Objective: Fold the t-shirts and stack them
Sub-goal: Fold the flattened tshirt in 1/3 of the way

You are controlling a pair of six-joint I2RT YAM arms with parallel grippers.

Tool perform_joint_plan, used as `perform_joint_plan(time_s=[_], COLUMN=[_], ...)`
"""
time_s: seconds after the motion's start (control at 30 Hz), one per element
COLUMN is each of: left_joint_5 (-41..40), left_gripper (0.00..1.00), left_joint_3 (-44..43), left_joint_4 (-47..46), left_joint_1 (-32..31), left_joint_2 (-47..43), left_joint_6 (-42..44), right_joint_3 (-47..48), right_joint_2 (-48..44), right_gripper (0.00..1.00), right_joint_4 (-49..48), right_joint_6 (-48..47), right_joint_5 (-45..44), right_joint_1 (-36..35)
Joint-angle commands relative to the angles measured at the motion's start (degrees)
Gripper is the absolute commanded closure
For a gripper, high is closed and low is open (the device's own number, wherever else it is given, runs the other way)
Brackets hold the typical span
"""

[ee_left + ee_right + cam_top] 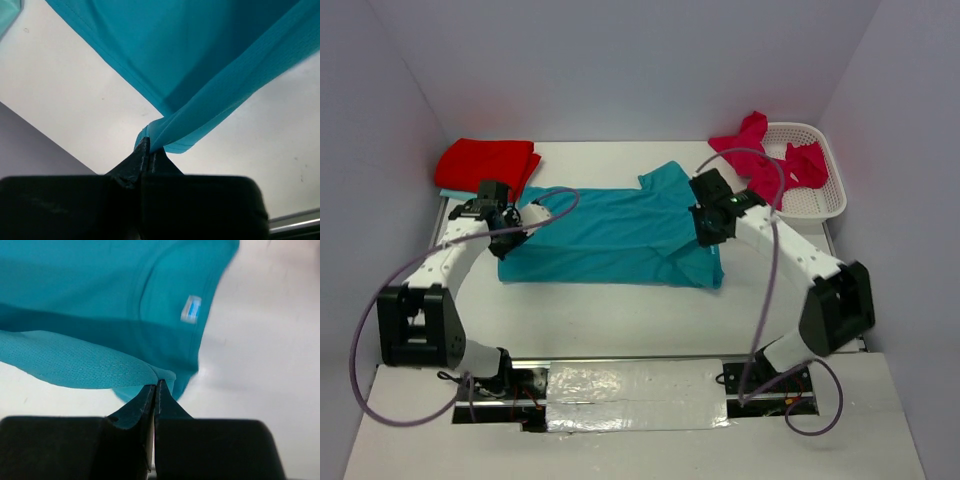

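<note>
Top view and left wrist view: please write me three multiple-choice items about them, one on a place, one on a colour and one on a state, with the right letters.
1. The red shirt lies on the table:
A) at the far left
B) at the near edge
C) at the far right

2. The basket is:
A) black
B) white
C) green

3. The left fingers are:
A) wide open
B) shut on nothing
C) shut on the teal shirt

Answers:
1 A: the top view shows it folded in the far left corner.
2 B: its mesh wall is white.
3 C: the left wrist view shows the tips closed on a teal fold.
</note>
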State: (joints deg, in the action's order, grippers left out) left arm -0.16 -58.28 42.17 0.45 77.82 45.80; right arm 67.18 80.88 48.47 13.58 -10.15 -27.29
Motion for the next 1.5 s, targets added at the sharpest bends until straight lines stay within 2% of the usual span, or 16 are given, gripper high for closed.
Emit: perform_joint_plan(time_s=[0.0, 0.27, 0.47, 0.53, 0.63, 0.73, 0.77, 0.87, 0.93, 1.1, 1.27, 1.4, 1.47], left_joint_5=[-2.82, -4.93, -5.37, -5.46, -3.62, -1.43, -1.24, -2.82, -4.48, -3.18, -1.86, -2.73, -2.83], left_gripper=[1.0, 1.0, 1.0, 1.0, 1.0, 1.0, 1.0, 1.0, 1.0, 1.0, 1.0, 1.0, 1.0], left_joint_3=[-3.68, -7.63, -9.92, -10.1, -9.31, -7.47, -5.37, 1.31, 6.13, 9.06, 11.87, 11.96, 11.26], left_joint_4=[-2.96, -6.05, -4.83, -4.12, 0.61, 9.22, 11.42, 16.88, 17.94, 21.19, 25.15, 22.44, 20.33], left_joint_1=[-0.01, -0.1, -0.01, -1.67, -1.59, -1.68, -1.68, -1.68, -1.94, -2.38, -3.61, -3.79, -3.79], left_joint_2=[6.7, 16.57, 21.4, 21.06, 16.41, 9.12, 5.36, -0.89, -3.02, -6.01, -8.21, -8.21, -5.76], left_joint_6=[-3.26, -5.63, -6.95, -6.87, -5.82, -3.54, -2.22, 0.07, 0.69, 0.17, 2.45, 2.89, 2.28], right_joint_3=[6.38, 14.99, 16.67, 16.85, 11.52, 4.83, 0.02, -9.59, -14.33, -17.6, -19.45, -17.18, -14.9], right_joint_2=[9.52, 21.5, 25.72, 25.73, 20.13, 9.41, 3.73, -4.82, -6.96, -11.0, -13.73, -14.35, -10.67], right_gripper=[1.0, 1.0, 1.0, 1.0, 1.0, 1.0, 1.0, 1.0, 1.0, 1.0, 1.0, 1.0, 1.0], right_joint_4=[-6.27, -7.86, -6.9, -3.49, 0.74, 6.17, 7.77, 12.43, 14.02, 15.86, 20.6, 22.82, 21.24], right_joint_6=[-10.05, -15.16, -16.48, -14.74, -9.82, -0.51, 4.38, 10.57, 14.97, 20.68, 20.69, 18.59, 15.26], right_joint_5=[-3.65, -4.09, -3.39, -3.12, -0.41, 7.22, 8.21, 12.93, 15.85, 20.52, 25.96, 23.27, 20.54], right_joint_1=[1.88, 4.52, 5.23, 5.14, 5.05, 3.13, 1.73, -5.04, -8.46, -13.58, -15.34, -15.16, -13.5])
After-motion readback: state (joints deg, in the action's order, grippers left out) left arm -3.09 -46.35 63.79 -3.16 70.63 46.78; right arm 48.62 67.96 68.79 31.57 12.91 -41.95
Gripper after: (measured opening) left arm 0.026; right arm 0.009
